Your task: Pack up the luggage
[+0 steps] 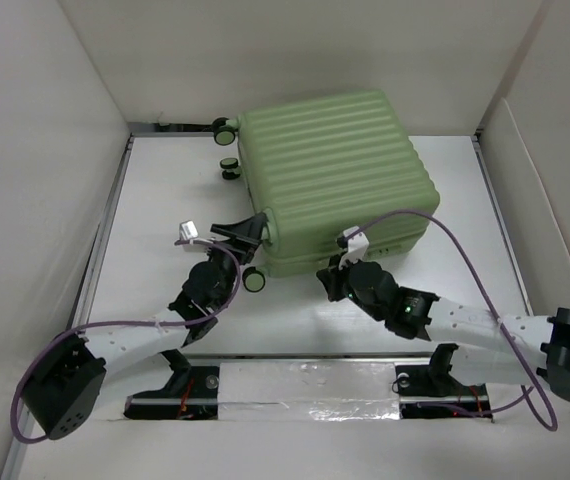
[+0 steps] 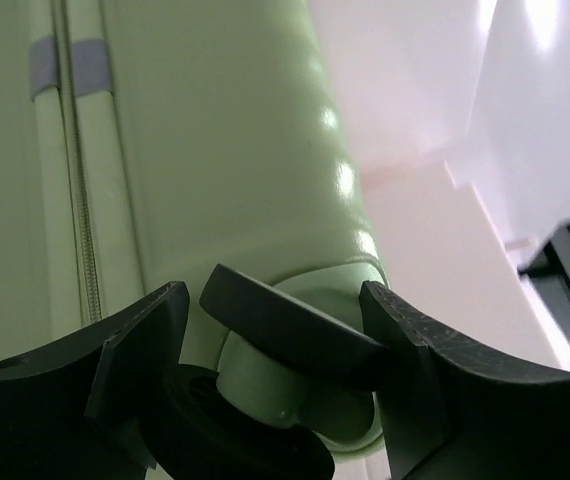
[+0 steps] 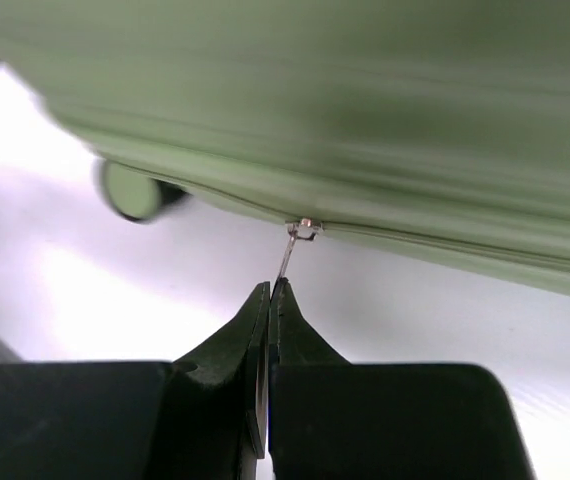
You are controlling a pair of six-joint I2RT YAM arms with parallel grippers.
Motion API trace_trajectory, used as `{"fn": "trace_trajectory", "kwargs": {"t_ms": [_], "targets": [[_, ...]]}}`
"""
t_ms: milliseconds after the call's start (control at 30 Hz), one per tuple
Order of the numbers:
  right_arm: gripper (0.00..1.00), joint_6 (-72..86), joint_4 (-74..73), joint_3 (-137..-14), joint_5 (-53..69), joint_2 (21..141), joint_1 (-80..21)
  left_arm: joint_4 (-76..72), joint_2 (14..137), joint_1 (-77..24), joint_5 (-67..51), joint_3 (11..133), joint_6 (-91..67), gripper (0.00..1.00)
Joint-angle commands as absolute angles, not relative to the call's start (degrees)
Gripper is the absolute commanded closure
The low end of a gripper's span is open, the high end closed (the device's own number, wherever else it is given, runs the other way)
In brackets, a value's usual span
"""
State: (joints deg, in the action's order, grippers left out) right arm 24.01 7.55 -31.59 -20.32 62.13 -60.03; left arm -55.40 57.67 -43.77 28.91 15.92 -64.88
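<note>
The luggage is a light-green ribbed suitcase lying flat and closed at the back of the table. At its near-left corner my left gripper has a finger on each side of a black spinner wheel, and the wheel fills the gap between them. Close up, the left gripper has the shell and its zip line rising above it. My right gripper is at the suitcase's near side. In its wrist view the right gripper is shut on the thin metal zipper pull hanging from the seam.
Other black wheels show at the suitcase's left side and near corner. White walls enclose the table on the left, back and right. Purple cables loop over both arms. The arm bases sit on a rail at the near edge.
</note>
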Motion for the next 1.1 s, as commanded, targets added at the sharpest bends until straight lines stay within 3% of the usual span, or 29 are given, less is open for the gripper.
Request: {"fn": "trace_trajectory", "kwargs": {"t_ms": [0,267,467,567,600,700,733,833,1067], "targets": [[1.00,28.7,11.9,-32.3,-12.0,59.2,-66.2,-57.1,59.2,-46.2,12.5,20.7,-59.1,1.00],[1.00,23.8,9.3,-31.9,-10.2,55.2,-61.6,-38.6,61.3,-45.7,0.3,34.6,-48.6,1.00],[1.00,23.5,11.0,-34.6,-2.8,55.5,-60.9,-42.4,74.0,-45.7,-12.3,39.4,-47.5,1.00],[1.00,26.9,15.7,-31.7,-3.9,57.3,-63.1,-40.7,78.4,-47.0,-16.0,43.7,-46.0,0.85],[1.00,28.3,16.9,-31.0,-4.2,57.7,-63.1,-40.6,78.4,-47.0,-15.9,43.9,-45.5,0.62],[1.00,29.1,15.0,-29.2,-7.7,55.7,-63.1,-38.8,74.2,-47.0,-10.8,41.1,-45.3,0.33],[1.00,29.1,14.6,-28.7,-8.6,54.5,-63.1,-37.9,72.5,-45.3,-6.8,39.0,-45.3,0.28],[1.00,28.1,11.1,-27.3,-11.2,49.8,-62.5,-34.3,65.6,-41.5,-0.6,35.3,-46.7,0.17],[1.00,28.0,4.7,-25.3,-12.4,44.0,-61.3,-36.3,56.3,-25.8,3.4,32.4,-52.1,0.15]]}}
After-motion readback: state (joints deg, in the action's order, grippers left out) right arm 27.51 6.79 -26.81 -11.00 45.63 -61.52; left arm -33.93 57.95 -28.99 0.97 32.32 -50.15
